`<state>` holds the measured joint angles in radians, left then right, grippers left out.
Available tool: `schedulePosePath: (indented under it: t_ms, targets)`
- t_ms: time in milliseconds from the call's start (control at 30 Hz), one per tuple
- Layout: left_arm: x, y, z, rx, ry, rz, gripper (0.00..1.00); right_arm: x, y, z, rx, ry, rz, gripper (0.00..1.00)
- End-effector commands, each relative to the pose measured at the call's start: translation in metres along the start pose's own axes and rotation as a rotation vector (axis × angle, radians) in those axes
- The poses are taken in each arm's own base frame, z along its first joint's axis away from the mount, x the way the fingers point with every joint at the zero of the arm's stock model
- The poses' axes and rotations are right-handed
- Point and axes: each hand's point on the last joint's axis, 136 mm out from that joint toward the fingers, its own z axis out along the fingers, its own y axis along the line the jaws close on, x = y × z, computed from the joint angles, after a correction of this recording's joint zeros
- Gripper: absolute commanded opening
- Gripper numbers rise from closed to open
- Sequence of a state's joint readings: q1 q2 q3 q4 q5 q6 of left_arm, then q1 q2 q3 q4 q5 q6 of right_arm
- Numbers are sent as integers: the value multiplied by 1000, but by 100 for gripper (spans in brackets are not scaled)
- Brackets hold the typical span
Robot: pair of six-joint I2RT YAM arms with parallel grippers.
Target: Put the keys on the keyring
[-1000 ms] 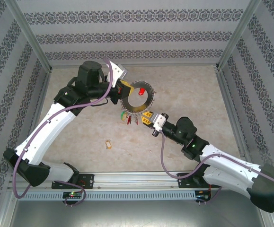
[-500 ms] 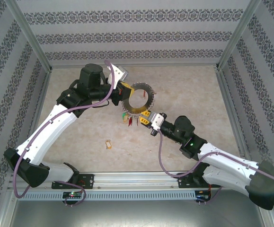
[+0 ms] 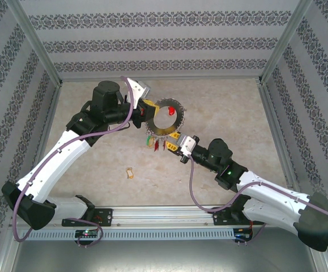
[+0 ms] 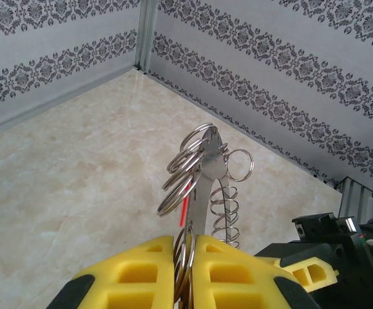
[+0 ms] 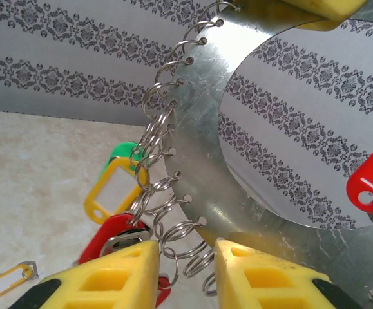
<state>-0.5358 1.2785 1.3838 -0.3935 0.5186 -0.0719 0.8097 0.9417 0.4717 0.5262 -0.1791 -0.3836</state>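
Observation:
The keyring (image 3: 168, 118), a flat metal ring edged with small split rings, is held upright above the table's middle. My left gripper (image 3: 147, 110) is shut on its left edge; in the left wrist view the yellow fingers (image 4: 218, 270) pinch the keyring (image 4: 207, 168). My right gripper (image 3: 177, 141) is at the ring's lower edge, open, with split rings (image 5: 185, 239) loose between its jaws under the keyring (image 5: 199, 122). A red tag (image 5: 370, 183) shows through the ring's hole (image 3: 171, 109). One loose key with a pale tag (image 3: 130, 173) lies on the table (image 5: 6, 280).
Yellow (image 5: 112, 190), green (image 5: 123, 154) and red (image 5: 106, 230) tags hang from the ring's lower left, just beside my right gripper's left finger. Patterned walls (image 3: 164, 45) and metal posts close in the marble table (image 3: 226, 107) on three sides.
My right gripper's jaws have spread apart at the ring's lower edge. The left arm has shifted slightly, turning the ring a little; the red tag shows in the hole again.

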Motion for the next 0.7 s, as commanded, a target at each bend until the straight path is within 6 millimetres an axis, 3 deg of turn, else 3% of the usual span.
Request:
schedulePosePath:
  t_ms: [0,667]
  targets:
    - [-31,-15,-13,27,-122,44,0,-10,-3,4,11,-17,13,29]
    - [-33,-15,-14,25,-141,39,0,-4,-19,6,101,15,23,30]
